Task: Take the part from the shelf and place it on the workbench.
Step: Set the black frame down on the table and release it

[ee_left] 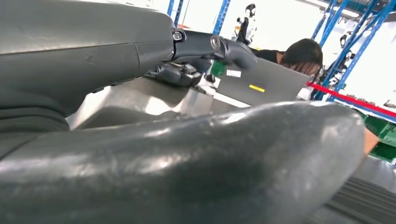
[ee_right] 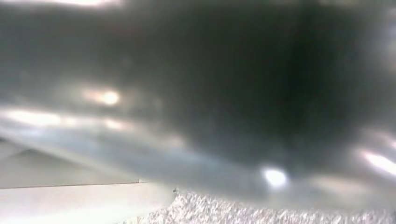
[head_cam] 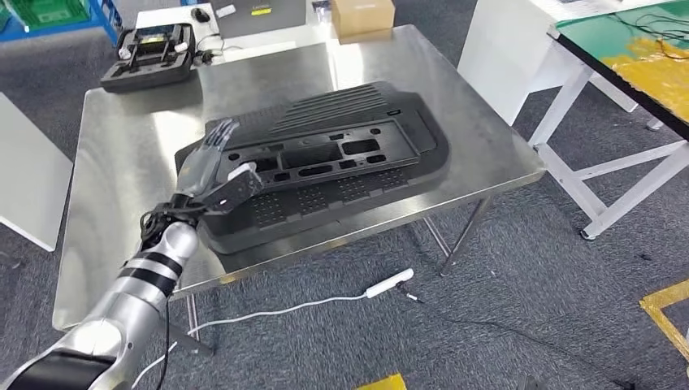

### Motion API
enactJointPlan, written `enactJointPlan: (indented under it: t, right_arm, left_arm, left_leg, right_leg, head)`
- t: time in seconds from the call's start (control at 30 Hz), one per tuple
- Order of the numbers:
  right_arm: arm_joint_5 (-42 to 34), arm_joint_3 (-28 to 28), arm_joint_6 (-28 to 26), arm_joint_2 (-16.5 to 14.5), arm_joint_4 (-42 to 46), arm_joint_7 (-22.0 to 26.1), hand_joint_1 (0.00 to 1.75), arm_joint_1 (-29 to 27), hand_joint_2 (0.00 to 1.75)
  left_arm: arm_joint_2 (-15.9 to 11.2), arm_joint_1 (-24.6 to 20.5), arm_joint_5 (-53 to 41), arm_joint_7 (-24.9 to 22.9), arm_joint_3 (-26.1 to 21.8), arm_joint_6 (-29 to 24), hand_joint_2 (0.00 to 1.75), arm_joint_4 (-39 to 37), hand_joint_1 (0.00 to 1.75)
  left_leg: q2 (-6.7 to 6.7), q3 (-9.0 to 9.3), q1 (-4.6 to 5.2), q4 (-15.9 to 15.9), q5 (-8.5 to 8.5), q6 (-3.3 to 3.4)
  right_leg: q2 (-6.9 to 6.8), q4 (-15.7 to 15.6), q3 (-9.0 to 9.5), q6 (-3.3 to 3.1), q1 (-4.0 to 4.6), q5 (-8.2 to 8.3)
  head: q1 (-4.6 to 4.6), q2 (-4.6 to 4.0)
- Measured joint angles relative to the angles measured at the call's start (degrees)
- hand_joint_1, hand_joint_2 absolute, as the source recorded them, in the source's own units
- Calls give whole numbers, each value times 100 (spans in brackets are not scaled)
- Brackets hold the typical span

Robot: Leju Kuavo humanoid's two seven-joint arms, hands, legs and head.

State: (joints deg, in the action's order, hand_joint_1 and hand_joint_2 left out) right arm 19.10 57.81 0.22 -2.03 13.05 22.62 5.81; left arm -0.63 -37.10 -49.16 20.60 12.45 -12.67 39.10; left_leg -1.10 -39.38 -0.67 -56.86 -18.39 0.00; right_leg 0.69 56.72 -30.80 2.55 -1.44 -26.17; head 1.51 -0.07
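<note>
The large black plastic part [head_cam: 341, 154] lies flat on the steel workbench [head_cam: 122, 154], its near edge close to the bench's front edge. My left hand [head_cam: 213, 166] is at the part's left end. The fingers [head_cam: 215, 140] are stretched straight out over its corner and the thumb [head_cam: 242, 175] is spread onto its top. In the left wrist view the thumb [ee_left: 187, 140] and fingers [ee_left: 205, 46] stand well apart with nothing gripped between them, and a ribbed strip of the part [ee_left: 364, 205] shows beside them. The right wrist view is a dark blur.
A black case [head_cam: 150, 55] and a cardboard box [head_cam: 363, 16] sit at the bench's far side. A green-topped table [head_cam: 642, 57] stands to the right and a white one [head_cam: 24, 187] to the left. A white cable [head_cam: 390, 283] lies on the floor. A person [ee_left: 303, 51] is behind the bench.
</note>
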Motion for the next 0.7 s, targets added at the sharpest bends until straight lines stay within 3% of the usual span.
enactJointPlan:
  t: [0.03, 0.1, 0.17, 0.2, 0.23, 0.27, 0.33, 0.4, 0.47, 0.53, 0.6, 0.67, 0.7]
  right_arm:
    - [7, 2, 0, 0, 0, 0, 0, -3, 0]
    - [19, 8, 0, 1, 0, 1, 0, -6, 0]
    - [25, 16, 0, 7, 0, 1, 0, -7, 0]
    - [28, 21, 0, 10, 0, 1, 0, -9, 0]
    - [32, 24, 0, 11, 0, 0, 0, -11, 0]
    - [37, 26, 0, 10, 0, -1, 0, -14, 0]
    - [41, 28, 1, 9, 0, -2, 0, -15, 0]
    - [42, 29, 2, 8, 0, -2, 0, -11, 0]
    - [42, 31, 2, 9, 0, -2, 0, -12, 0]
    - [42, 34, 2, 17, 0, -2, 0, -18, 0]
    - [43, 36, 2, 21, 0, -2, 0, -16, 0]
    - [44, 36, 2, 19, 0, -2, 0, -10, 0]
    - [44, 36, 2, 19, 0, -2, 0, -9, 0]
  left_arm:
    - [-17, 38, 34, 14, -19, -8, 0, 10, 0]
    - [-41, 88, 91, 32, -51, -23, 0, 20, 0]
    - [-53, 130, 133, 38, -86, -40, 0, 22, 0]
    - [-59, 159, 147, 41, -102, -49, 0, 22, 0]
    - [-63, 188, 160, 44, -113, -56, 0, 22, 0]
    - [-66, 210, 168, 49, -119, -58, 0, 22, 0]
    - [-68, 216, 172, 57, -123, -64, 0, 28, 0]
    - [-70, 209, 170, 64, -128, -74, 0, 47, 0]
    - [-75, 217, 169, 69, -136, -79, 0, 60, 0]
    - [-73, 214, 168, 70, -141, -80, 0, 64, 0]
    - [-61, 210, 168, 71, -145, -81, 0, 68, 0]
    - [-50, 232, 168, 72, -147, -81, 0, 68, 0]
    - [-46, 253, 168, 72, -147, -81, 0, 68, 0]
  left_leg:
    - [18, -43, -13, -96, -117, -28]
    - [61, -212, -29, -623, -614, -60]
    - [79, -371, -30, -1333, -1096, -82]
    - [80, -363, -30, -1533, -1195, -87]
    - [81, -257, -31, -1542, -1189, -86]
    - [83, -51, -31, -1351, -1105, -78]
    - [83, 490, -20, -660, -949, -39]
    - [72, 774, 19, -234, -908, 19]
    - [67, 767, 60, -179, -875, 84]
    - [85, 732, 46, -129, -794, 172]
    - [97, 649, 24, -87, -685, 264]
    - [93, 514, 34, -86, -585, 303]
    - [93, 446, 36, -87, -535, 300]
  right_leg:
    - [-7, -4, -29, -57, -9, 38]
    - [-24, -9, -99, -164, -12, 113]
    - [-34, -3, -191, -220, 18, 178]
    - [-37, 1, -238, -228, 31, 211]
    - [-37, 7, -283, -226, 39, 241]
    - [-36, 15, -322, -216, 45, 267]
    - [-37, 42, -387, -179, 55, 308]
    - [-44, 62, -425, -116, 64, 349]
    - [-47, 56, -439, -35, 62, 404]
    - [-43, 123, -510, 16, 63, 359]
    - [-42, 585, -728, -9, 64, 31]
    - [-43, 1348, -1001, -32, 58, -377]
    - [-44, 1605, -1060, -11, 56, -473]
  head:
    - [13, 0]
    - [38, 0]
    - [51, 0]
    - [51, 0]
    - [52, 0]
    - [54, 0]
    - [54, 0]
    - [50, 0]
    - [54, 0]
    - [61, 0]
    - [39, 0]
    - [13, 0]
    - [8, 0]
